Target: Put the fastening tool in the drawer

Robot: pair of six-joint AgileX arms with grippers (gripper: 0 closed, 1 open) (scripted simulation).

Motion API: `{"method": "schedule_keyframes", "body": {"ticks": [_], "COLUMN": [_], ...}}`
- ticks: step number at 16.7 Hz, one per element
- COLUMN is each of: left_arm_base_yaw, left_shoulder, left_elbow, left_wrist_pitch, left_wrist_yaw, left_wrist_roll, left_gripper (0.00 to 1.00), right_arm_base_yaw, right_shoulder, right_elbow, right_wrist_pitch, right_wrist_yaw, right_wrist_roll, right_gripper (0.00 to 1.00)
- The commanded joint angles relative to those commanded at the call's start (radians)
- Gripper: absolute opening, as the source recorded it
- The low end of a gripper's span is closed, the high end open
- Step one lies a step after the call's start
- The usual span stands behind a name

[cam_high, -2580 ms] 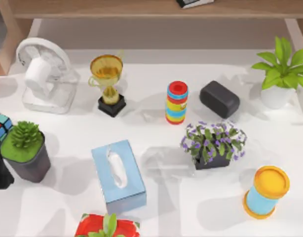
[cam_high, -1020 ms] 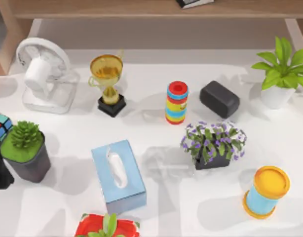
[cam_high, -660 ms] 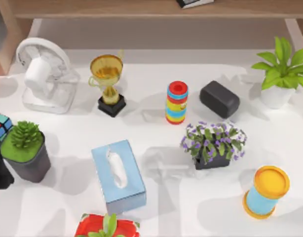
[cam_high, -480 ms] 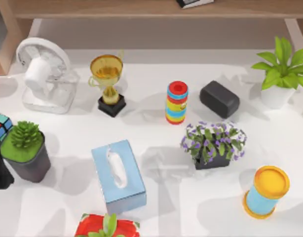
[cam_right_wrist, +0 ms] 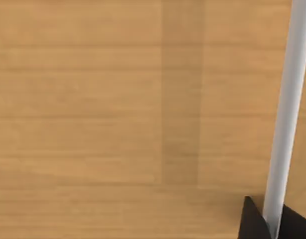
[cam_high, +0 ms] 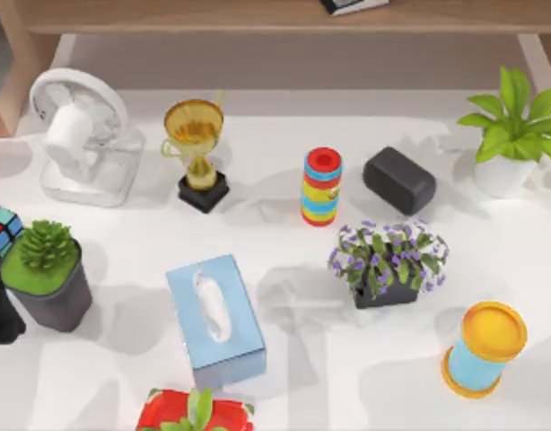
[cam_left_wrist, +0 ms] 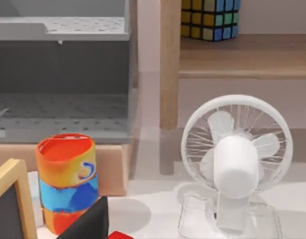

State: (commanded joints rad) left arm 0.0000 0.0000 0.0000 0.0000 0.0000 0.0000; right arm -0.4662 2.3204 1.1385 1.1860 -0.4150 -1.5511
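Bright, even light (soft shadows)

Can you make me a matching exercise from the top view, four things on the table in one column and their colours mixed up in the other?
Things:
1. trophy
2. fan
3. tissue box
4. speaker

Colours:
A. light blue
B. dark grey
C. gold on a black base
D. white

Pairs: 1-C, 2-D, 3-A, 4-B
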Motion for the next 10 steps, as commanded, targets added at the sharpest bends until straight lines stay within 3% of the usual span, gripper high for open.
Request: {"method": "schedule_keyframes", "body": {"ticks": [8, 10], "left_arm_base_yaw": [0.000, 0.000], "left_shoulder": [0.000, 0.000], "left_elbow": [0.000, 0.000], "left_wrist_pitch": [0.000, 0.000], "left_wrist_yaw": [0.000, 0.000], "left_wrist_roll": [0.000, 0.000], "left_gripper": [1.00, 1.00], "right_arm_base_yaw": [0.030, 0.030], "right_shoulder": [0.052, 0.052], "right_elbow": [0.117, 0.117], "right_wrist_pitch": [-0.072, -0.072], "right_wrist_yaw": [0.029, 0.029], "right_wrist_roll": [0.000, 0.000], "right_gripper": [0.00, 0.15]}}
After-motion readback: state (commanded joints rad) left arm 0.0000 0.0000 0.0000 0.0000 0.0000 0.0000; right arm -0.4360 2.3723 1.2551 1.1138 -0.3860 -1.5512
